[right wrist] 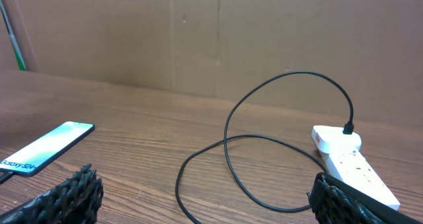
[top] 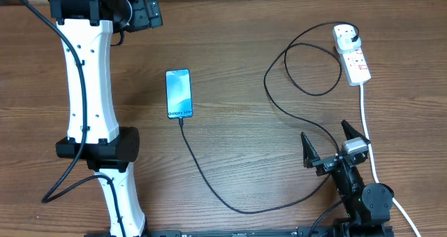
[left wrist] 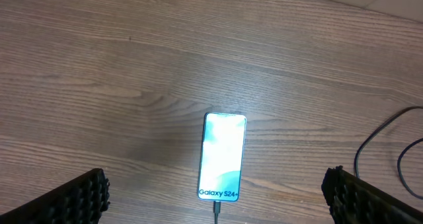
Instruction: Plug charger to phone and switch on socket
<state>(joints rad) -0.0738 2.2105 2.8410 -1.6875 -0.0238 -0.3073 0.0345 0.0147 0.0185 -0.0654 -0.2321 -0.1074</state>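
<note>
The phone (top: 179, 93) lies flat at the table's middle left, its blue-teal screen lit; it also shows in the left wrist view (left wrist: 222, 156) and the right wrist view (right wrist: 46, 149). The black charger cable (top: 209, 184) has its tip in the phone's lower edge (left wrist: 216, 211), runs across the table, loops (right wrist: 228, 151), and its plug sits in the white socket strip (top: 351, 54) at the far right (right wrist: 347, 154). My left gripper (left wrist: 215, 194) is open, raised behind and to the left of the phone. My right gripper (top: 328, 147) is open and empty at the front right (right wrist: 205, 197).
The strip's thick white cord (top: 369, 135) runs down the right side past my right arm. The left arm's white links (top: 87, 90) stand along the left of the table. A brown wall (right wrist: 198, 39) backs the table.
</note>
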